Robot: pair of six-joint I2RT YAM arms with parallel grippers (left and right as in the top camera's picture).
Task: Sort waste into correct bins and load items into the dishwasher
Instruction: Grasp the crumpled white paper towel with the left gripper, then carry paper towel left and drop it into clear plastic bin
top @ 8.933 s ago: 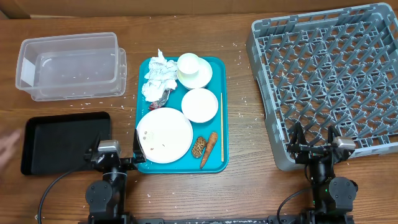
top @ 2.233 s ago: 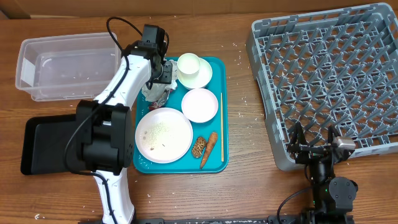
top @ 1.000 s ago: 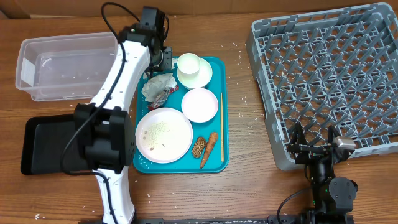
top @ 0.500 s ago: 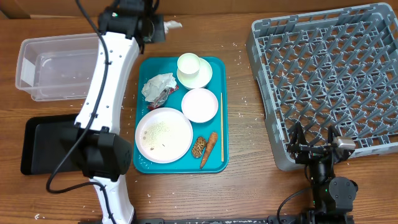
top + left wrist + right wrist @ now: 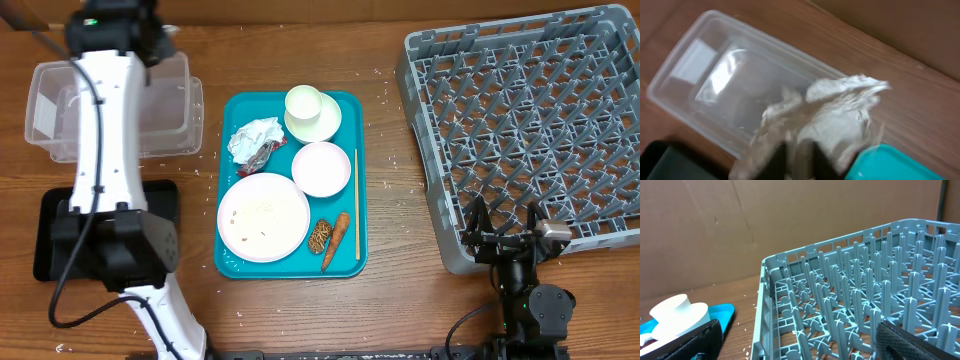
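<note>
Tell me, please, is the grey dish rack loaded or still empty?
Empty: the overhead view shows only bare pegs in the grey dish rack; the plate remains on the teal tray.

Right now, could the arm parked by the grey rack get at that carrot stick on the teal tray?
Probably yes. The right gripper is open and empty at the rack's near corner, the carrot stick lies uncovered at the tray's near right edge, and the rack's left wall and bare table separate them. Whether its reach stretches that far is uncertain.
</note>
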